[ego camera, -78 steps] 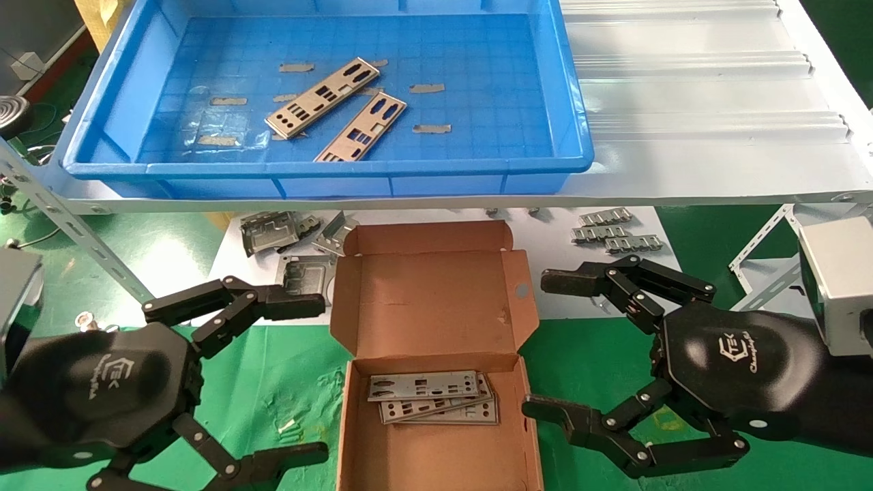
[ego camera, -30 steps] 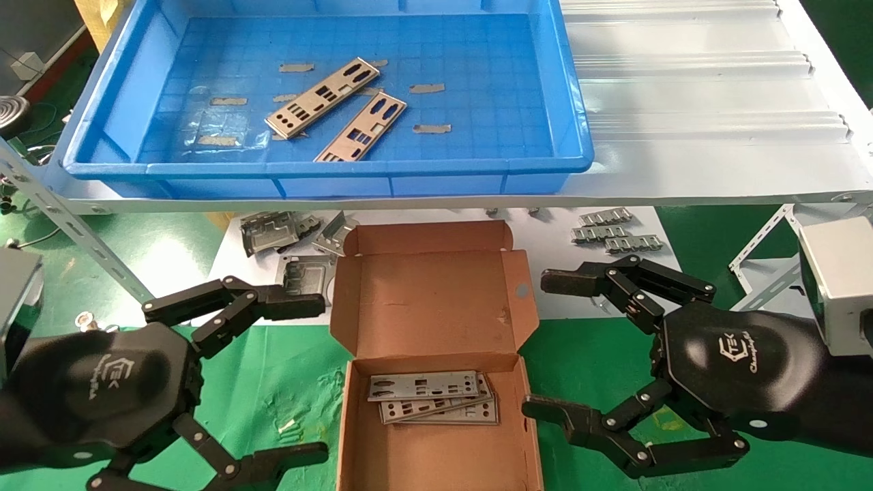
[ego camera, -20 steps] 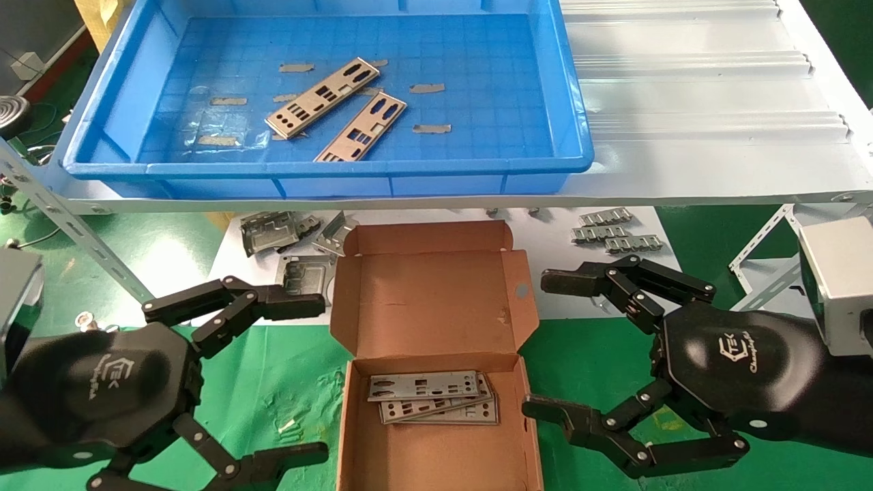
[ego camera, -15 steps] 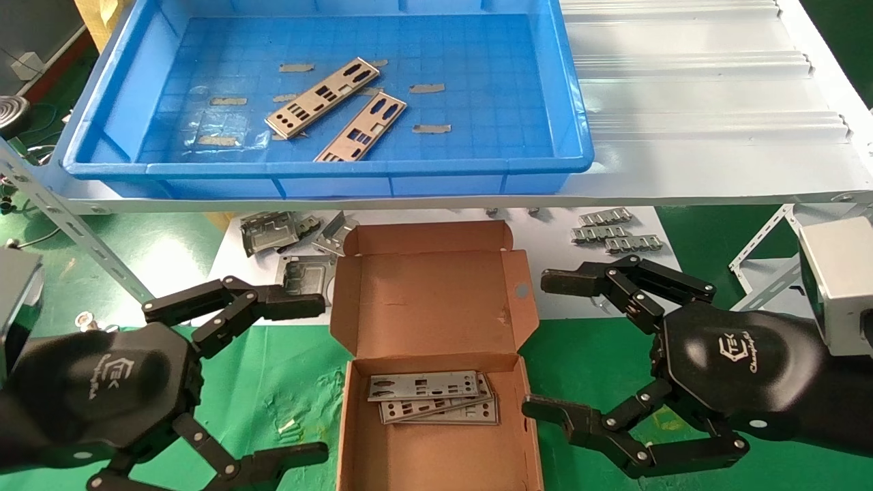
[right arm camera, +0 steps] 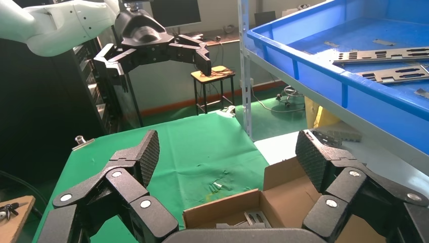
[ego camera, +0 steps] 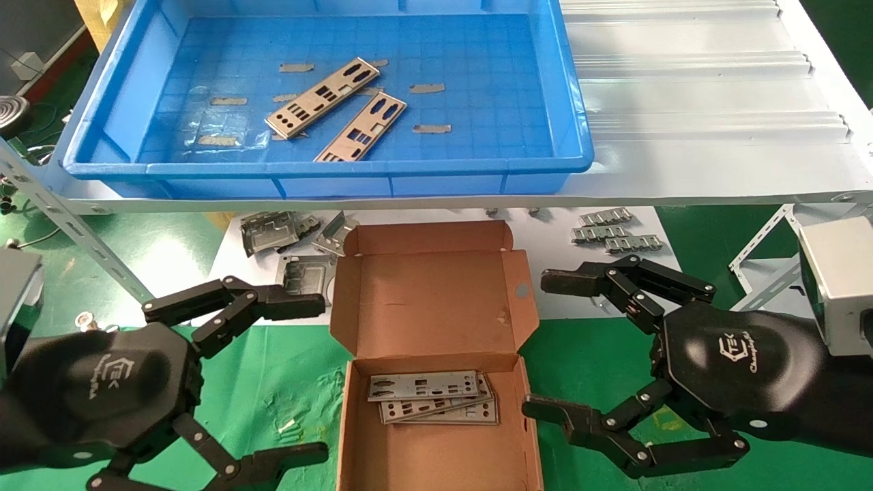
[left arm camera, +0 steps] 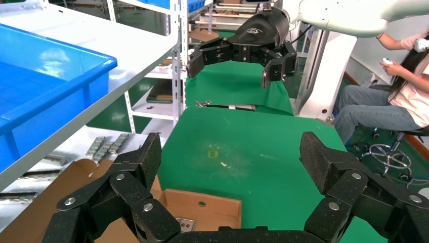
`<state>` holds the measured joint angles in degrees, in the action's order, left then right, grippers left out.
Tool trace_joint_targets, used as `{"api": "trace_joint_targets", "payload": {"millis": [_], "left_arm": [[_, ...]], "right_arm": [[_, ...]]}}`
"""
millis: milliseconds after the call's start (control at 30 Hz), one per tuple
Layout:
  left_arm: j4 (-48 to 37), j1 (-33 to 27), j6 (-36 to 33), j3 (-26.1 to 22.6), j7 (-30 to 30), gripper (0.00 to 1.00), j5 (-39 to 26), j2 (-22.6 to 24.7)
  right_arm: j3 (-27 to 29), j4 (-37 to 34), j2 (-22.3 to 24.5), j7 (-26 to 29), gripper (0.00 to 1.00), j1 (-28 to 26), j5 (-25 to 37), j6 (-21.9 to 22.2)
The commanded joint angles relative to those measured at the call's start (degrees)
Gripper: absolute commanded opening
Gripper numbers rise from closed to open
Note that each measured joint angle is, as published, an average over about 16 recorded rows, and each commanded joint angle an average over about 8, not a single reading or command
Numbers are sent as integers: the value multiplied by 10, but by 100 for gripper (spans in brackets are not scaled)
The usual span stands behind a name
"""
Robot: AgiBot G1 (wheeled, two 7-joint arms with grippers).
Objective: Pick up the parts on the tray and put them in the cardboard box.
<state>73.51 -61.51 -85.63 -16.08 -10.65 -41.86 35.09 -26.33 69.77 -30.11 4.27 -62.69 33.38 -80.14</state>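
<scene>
On the raised white shelf at the far side of the counter [ego camera: 273,382] stands the tray [ego camera: 123,88], and two parts lie on its floor, one near the middle and one closer to its near wall. The first part [ego camera: 322,97] and the second part [ego camera: 361,127] both have the long axis running diagonally, from the near-left to the far-right, and they lie side by side, almost touching. Some bits of tape [ego camera: 427,88] are stuck on the tray floor around them.

Lower, at the near edge of the counter, the cardboard box [ego camera: 436,450] stands open with its flap lid [ego camera: 430,293] folded back toward the shelf. Inside it is a stack of parts [ego camera: 433,397], flat, with the long axis going left to right.

Left of the box hangs the left end effector [ego camera: 303,382], fingers spread wide, holding nothing. Right of the box hangs the right end effector [ego camera: 552,344], also spread wide and empty. Neither one touches the box.
</scene>
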Motion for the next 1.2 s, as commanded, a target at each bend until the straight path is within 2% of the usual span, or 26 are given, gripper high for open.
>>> {"api": "trace_joint_targets", "payload": {"millis": [33,1200], "left_arm": [[0,0,0,0,0,100,0,0],[0,0,0,0,0,100,0,0]], "right_arm": [[0,0,0,0,100,0,0,0],[0,0,0,0,100,0,0,0]]}}
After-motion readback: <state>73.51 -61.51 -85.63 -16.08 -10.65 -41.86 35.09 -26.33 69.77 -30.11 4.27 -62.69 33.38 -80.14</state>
